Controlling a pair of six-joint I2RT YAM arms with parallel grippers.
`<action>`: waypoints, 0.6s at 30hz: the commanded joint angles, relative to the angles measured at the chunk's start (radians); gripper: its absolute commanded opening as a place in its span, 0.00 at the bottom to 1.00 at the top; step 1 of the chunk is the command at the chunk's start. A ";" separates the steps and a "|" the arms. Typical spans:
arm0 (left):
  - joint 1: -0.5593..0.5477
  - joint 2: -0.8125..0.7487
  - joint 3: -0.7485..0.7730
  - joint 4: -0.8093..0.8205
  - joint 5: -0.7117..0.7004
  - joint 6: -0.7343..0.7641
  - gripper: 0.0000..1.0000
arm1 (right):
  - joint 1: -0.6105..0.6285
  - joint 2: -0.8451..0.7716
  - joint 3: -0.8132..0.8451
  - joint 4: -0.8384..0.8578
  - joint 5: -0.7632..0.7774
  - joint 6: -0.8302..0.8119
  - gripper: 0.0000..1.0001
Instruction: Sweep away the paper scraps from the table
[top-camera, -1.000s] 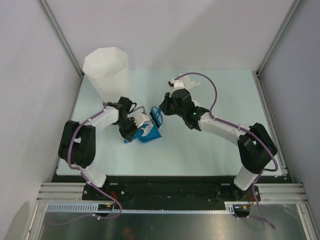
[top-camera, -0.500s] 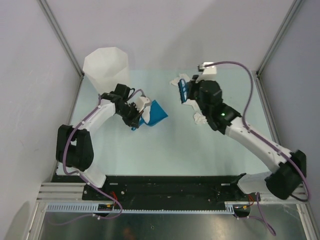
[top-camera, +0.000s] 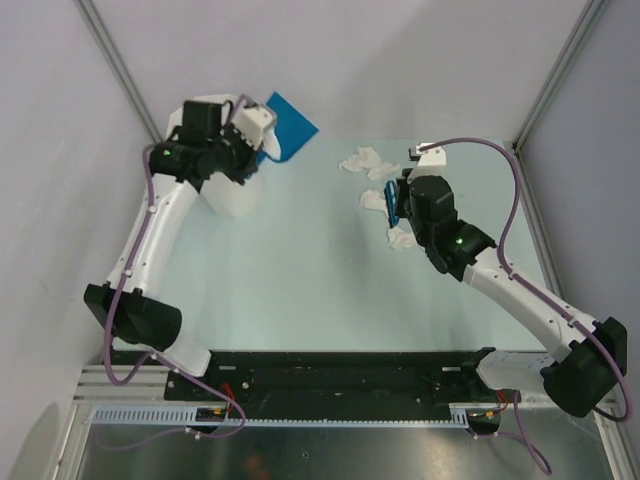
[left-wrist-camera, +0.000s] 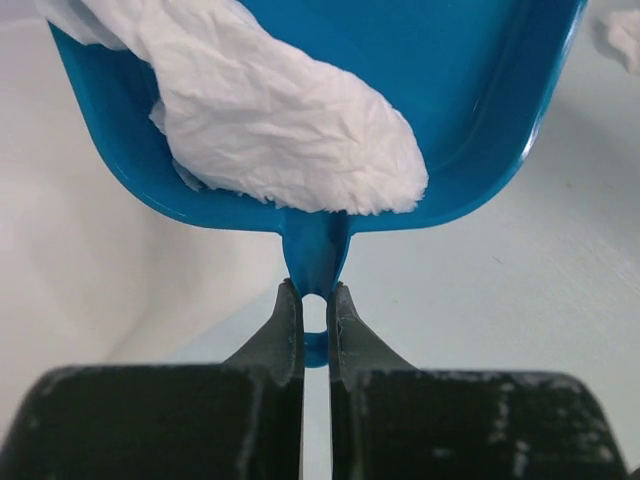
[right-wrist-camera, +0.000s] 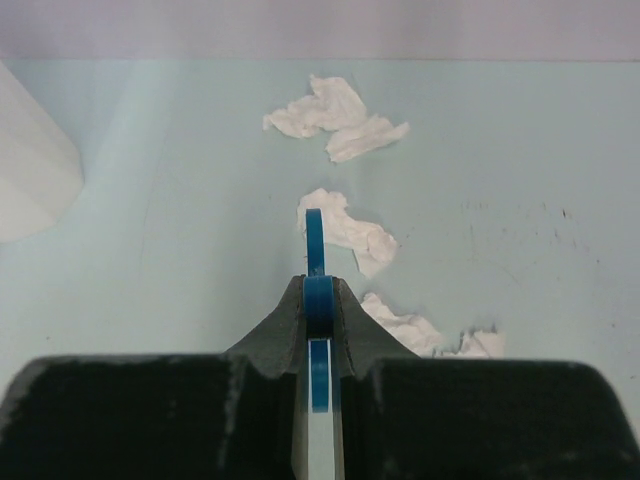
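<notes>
The blue dustpan has been lifted off the middle of the table and carried to the far left corner, where it is now held beside the white bin. The brush has been brought up a little, above the scraps on the right.

The table is flat, smooth and pale green. The bin is tall and white, with flat sides, and it looks made for things to be dropped in. The dustpan is made of hard, shiny blue plastic, with a deep scoop and a thin handle. That handle is pinched by the left claw, and its two dark fingers are pressed tight on it. A big, soft, crumpled paper wad is kept in the scoop and is likely meant to be tipped into the bin. The thin blue brush is pinched edge-on by the right claw. It is held well above the scraps, likely so they can be swept next. The paper scraps are small, wrinkled and white. Several are left on the far right part of the table, near each other.
</notes>
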 joint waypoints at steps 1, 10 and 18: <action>0.080 0.021 0.211 -0.101 -0.033 -0.051 0.00 | -0.003 -0.047 -0.004 -0.006 0.005 -0.007 0.00; 0.188 0.207 0.636 -0.250 -0.306 -0.025 0.00 | -0.002 -0.049 -0.021 0.000 -0.041 -0.016 0.00; 0.165 0.276 0.706 -0.194 -0.862 0.076 0.00 | 0.030 -0.013 -0.032 0.023 -0.086 -0.030 0.00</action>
